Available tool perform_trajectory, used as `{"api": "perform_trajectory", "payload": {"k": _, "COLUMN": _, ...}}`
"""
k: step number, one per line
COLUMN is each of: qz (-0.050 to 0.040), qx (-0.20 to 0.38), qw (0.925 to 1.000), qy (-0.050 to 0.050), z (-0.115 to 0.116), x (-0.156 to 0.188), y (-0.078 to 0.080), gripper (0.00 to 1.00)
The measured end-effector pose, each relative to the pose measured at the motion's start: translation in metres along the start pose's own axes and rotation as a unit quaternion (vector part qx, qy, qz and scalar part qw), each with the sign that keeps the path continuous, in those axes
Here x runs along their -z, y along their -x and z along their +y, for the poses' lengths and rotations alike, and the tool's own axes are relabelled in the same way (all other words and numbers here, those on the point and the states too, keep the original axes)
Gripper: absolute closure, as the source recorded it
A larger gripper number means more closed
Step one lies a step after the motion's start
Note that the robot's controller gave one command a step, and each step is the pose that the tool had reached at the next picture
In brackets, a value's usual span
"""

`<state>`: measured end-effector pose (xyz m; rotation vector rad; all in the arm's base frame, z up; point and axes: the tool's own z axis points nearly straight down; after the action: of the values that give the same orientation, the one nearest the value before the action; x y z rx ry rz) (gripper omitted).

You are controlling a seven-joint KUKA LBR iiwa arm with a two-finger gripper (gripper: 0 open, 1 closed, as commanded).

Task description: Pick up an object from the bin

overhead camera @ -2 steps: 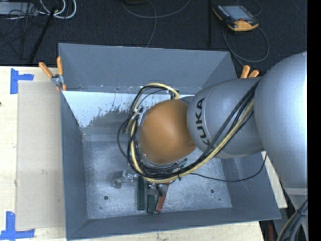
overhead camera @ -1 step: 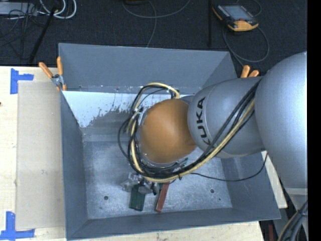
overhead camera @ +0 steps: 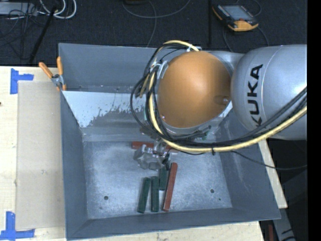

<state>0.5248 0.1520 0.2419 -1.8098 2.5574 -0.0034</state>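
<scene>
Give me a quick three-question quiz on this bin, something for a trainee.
1. True or false: the red stick lies left of the green sticks.
2. Where is the gripper? A) near the sticks' upper ends, B) at the left wall of the bin, C) outside the bin.
3. Fill in: the arm enters from the view's ____.
Key: 1 false; 2 A; 3 right.

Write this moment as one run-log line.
gripper: above sticks' upper ends | nearest: green sticks, red-brown stick | place: centre of bin | lifted: none
</scene>
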Motion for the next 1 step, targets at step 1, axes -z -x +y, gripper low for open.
{"api": "perform_trajectory", "payload": {"k": 1, "qz": 0.0045, "qx": -0.139, "qw": 0.9903, "qy": 0.005, "z": 0.0117, "x": -0.0637, "y": -0.0212, "gripper": 1.0}}
